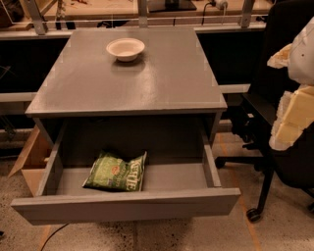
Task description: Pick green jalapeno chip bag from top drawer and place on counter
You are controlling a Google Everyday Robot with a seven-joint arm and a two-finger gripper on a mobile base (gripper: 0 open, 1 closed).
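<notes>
The green jalapeno chip bag [117,172] lies flat on the floor of the top drawer [127,206], left of its middle, with the white lettering facing up. The drawer is pulled out wide open under the grey counter [147,83]. My gripper [293,105], pale and yellowish, hangs at the right edge of the view, level with the counter's front edge. It is well to the right of the drawer and above it, and holds nothing that I can see.
A white bowl [125,49] stands near the back of the counter. A black office chair [274,152] on wheels is close to the drawer's right side, behind my gripper. A cardboard box [30,164] sits on the floor at the left. A wooden bench [98,10] runs along the back.
</notes>
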